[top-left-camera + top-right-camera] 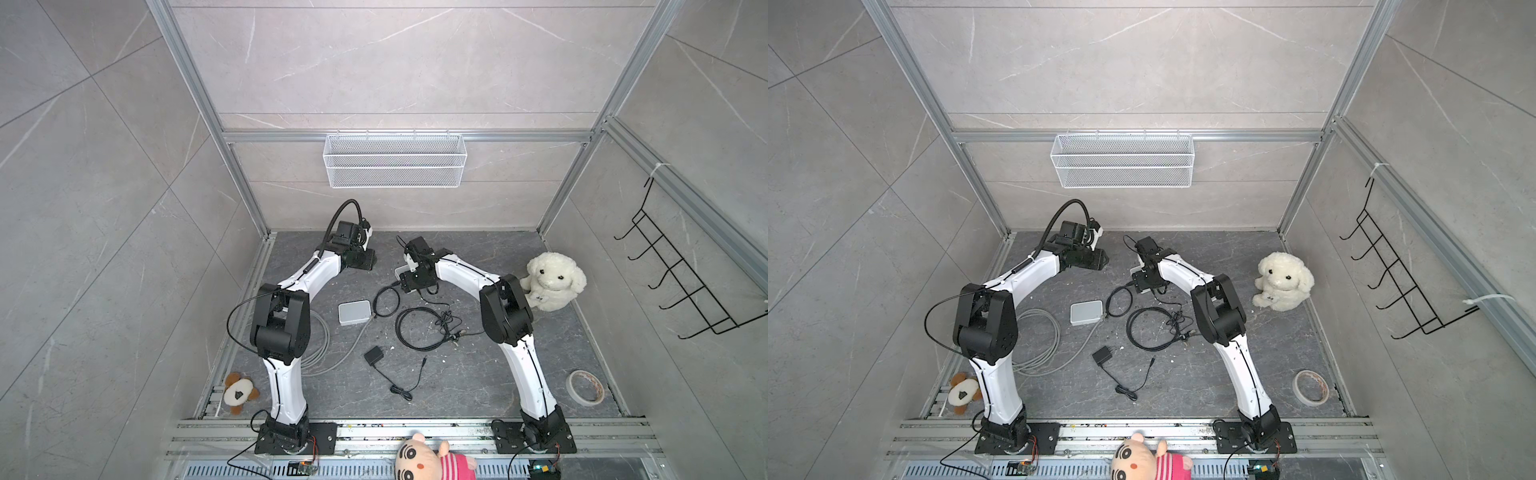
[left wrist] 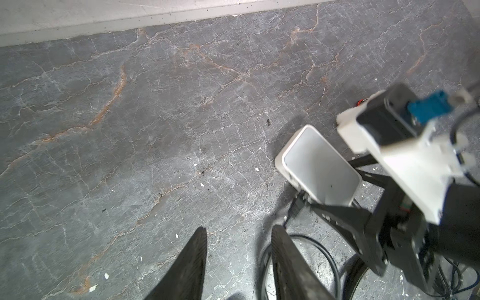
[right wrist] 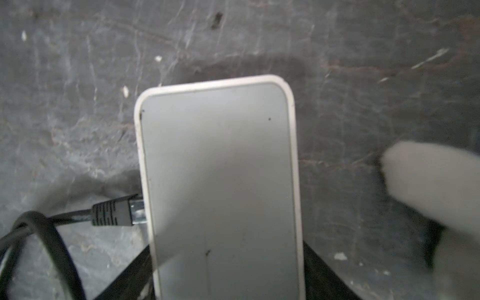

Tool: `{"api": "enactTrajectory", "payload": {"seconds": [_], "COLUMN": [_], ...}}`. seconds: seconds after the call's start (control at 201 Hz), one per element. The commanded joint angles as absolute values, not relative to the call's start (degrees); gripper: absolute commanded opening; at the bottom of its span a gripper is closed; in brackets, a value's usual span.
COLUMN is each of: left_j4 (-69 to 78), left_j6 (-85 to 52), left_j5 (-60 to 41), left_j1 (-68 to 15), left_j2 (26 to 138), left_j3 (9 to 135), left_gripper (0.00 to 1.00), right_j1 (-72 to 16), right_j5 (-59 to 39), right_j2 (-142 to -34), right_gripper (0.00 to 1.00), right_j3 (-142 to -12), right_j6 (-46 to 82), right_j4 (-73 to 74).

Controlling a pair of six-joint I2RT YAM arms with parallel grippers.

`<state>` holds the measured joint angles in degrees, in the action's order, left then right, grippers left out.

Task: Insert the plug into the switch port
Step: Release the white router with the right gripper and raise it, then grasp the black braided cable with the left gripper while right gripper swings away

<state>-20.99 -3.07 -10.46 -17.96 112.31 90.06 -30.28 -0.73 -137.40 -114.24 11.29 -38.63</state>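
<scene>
**Top view:** switch (image 1: 400, 271), a small white box, lies flat on the bench (image 1: 478, 374) at back middle, under the right hand (image 1: 406, 277).

**Left wrist:** left hand (image 2: 239, 228) is spread and empty, hovering near the switch.

**Right wrist:** plug (image 3: 114, 213) has a black moulded boot, with its metal tip at the switch's side port; seating depth is unclear. The cable (image 3: 67, 217) trails off it. The right hand's fingers straddle the switch; contact cannot be told.

**Handling, judged:** the switch is light and smooth-shelled, apt to slide. The plug is stiff, the cable springy. Grip the boot; brace the switch's long sides.

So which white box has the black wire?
The box under the right gripper; a black plug sits at its side. The other box has a grey cable.
</scene>
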Motion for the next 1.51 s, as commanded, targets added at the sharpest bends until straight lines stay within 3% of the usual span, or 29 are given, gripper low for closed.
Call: {"api": "enactTrajectory", "payload": {"seconds": [0.0, 0.353, 0.687, 1.02, 1.503], "left_j4": [-20.28, -21.03, -21.53, -21.54, -26.47], "left_j6": [-3.52, -1.74, 1.02, 5.97, 11.0], "left_j5": [-10.33, -10.63, -13.27, -22.63, -26.57], "left_j1": [-17.75, -19.68, -22.27, -26.95, -43.55], "left_j2": [109.18, 109.58, 109.46, 106.27, 107.85], "left_j3": [89.91, 88.6, 87.93, 84.49, 82.54], "left_gripper": [0.44, 0.44, 0.43, 0.4, 0.38], "right_j1": [-30.06, -29.38, -29.2, -25.11, -15.85], "right_j5": [0.69, 0.77, -2.65, -10.75, -11.08], "right_j2": [-140.89, -145.98, -140.13, -125.65, -108.66], "right_gripper": [0.75, 0.77, 0.88, 0.91, 0.89], "right_j3": [-119.69, -130.02, -126.73, -109.35, -83.55], "right_j6": [17.09, 19.07, 14.3, 17.65, 24.5], "right_j4": [-43.17, -47.67, -47.71, -41.66, -40.25]}}
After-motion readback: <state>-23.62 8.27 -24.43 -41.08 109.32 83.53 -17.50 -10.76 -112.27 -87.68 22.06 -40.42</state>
